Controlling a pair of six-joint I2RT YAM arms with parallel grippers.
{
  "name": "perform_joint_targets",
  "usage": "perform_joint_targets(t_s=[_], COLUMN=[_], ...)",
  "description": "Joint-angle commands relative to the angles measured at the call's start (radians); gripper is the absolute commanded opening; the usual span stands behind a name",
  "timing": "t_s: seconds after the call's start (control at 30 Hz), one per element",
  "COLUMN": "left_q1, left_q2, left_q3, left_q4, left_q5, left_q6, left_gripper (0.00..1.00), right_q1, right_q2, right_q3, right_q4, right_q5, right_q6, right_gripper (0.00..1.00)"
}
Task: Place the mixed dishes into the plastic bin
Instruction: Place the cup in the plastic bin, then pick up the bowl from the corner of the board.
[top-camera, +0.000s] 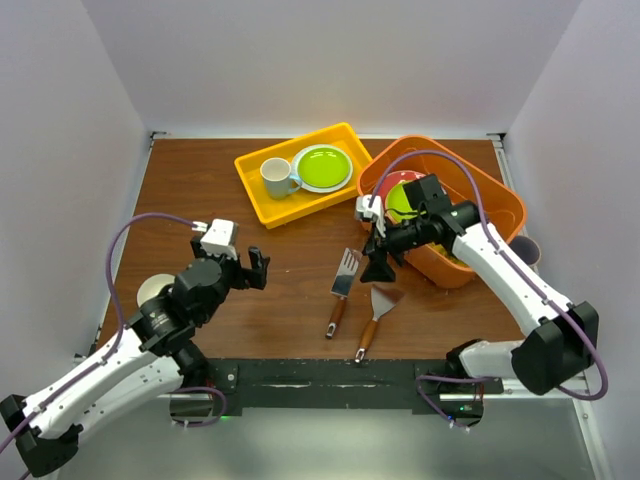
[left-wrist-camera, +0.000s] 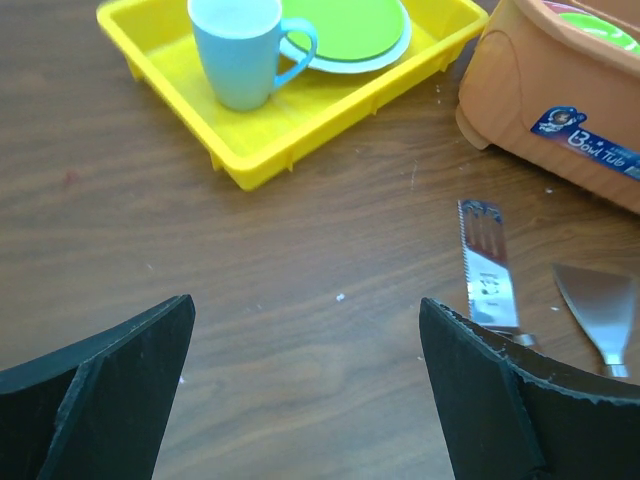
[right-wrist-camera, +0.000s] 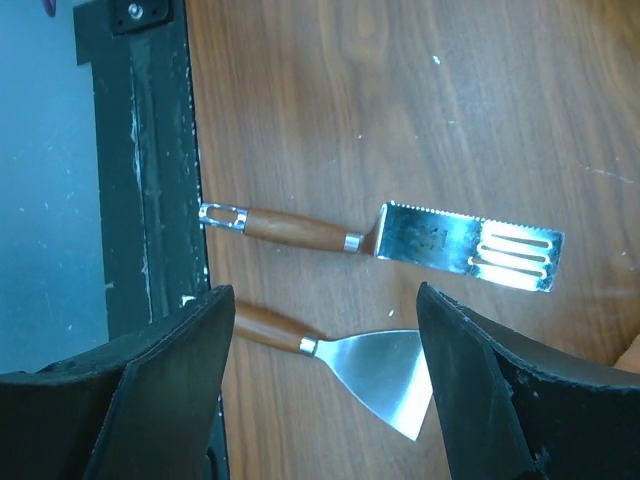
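The brown wooden tabletop (top-camera: 200, 190) carries everything. At its far right stands the plastic bin (top-camera: 450, 268), a deep orange basket. Inside it lie a red plate (top-camera: 397, 182) and a lime green dish (top-camera: 401, 204), partly hidden by the right arm. Just left of the bin lies a shallow yellow tray (top-camera: 250, 185), set at an angle. The left gripper (top-camera: 257, 268) hovers above the left part of the tabletop with its jaws as wide apart as they go, and there is nothing between them. The right gripper (top-camera: 380, 268) points down just beside the near left corner of the bin. Its jaws are also well apart and hold nothing; in the right wrist view only the wood and the two spatulas show between its fingers (right-wrist-camera: 180, 380). In the tray rests a lime green plate (top-camera: 322, 167) with a pale rim, so this dish is outside the bin. A cream round dish (top-camera: 150, 290) lies on the left of the tabletop, half hidden behind the left arm. The slotted spatula (top-camera: 345, 275) and the plain spatula (top-camera: 380, 300) lie side by side near the front edge, apart from each other. A light blue mug (top-camera: 277, 177) stands upright in the tray, touching the green plate's rim. A dark round mug (top-camera: 528, 248) stands outside the bin, just beside its right wall. A small blue label (left-wrist-camera: 585, 140) is on the bin's side.
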Motion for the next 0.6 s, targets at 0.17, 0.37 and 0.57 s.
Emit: perform_joint_targets(t_s=[0.17, 0.37, 0.57], left_q1=[0.005, 0.124, 0.364], left_q2=[0.096, 0.32, 0.472], left_q3=[0.118, 0.204, 0.195], left_q4=[-0.308, -0.445, -0.423], left_q5=[-0.346, -0.494, -0.434], left_q6=[-0.351, -0.455, -0.548], left_gripper=[1.0, 1.0, 1.0], right_q1=[0.001, 0.003, 0.003], right_q2=[-0.111, -0.134, -0.142], right_q3=[-0.053, -0.063, -0.074], right_q4=[0.061, 0.065, 0.075], right_q5=[-0.035, -0.018, 0.001], right_q6=[-0.059, -0.059, -0.055], right_gripper=[0.79, 0.79, 0.8])
